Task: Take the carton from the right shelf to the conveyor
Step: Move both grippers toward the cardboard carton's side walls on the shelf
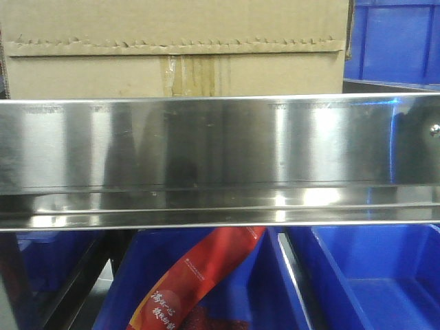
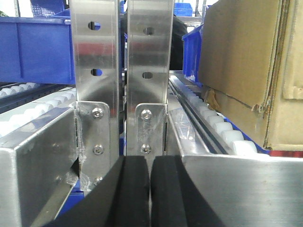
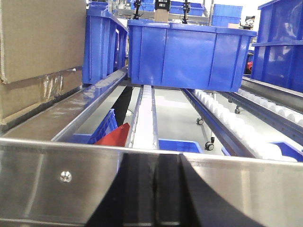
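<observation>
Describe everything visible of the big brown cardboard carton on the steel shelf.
The large plain brown corrugated cardboard carton sits upright on the shiny stainless-steel shelf rack, its base hidden behind the wide front rail. An overlapping flap ends in a jagged serrated edge across the front face; below it, yellowish clear tape covers the centre seam. The board looks matte, slightly creased, taped shut. The left wrist view shows it resting on white plastic rollers. A blue plastic bin stands beside it.
</observation>
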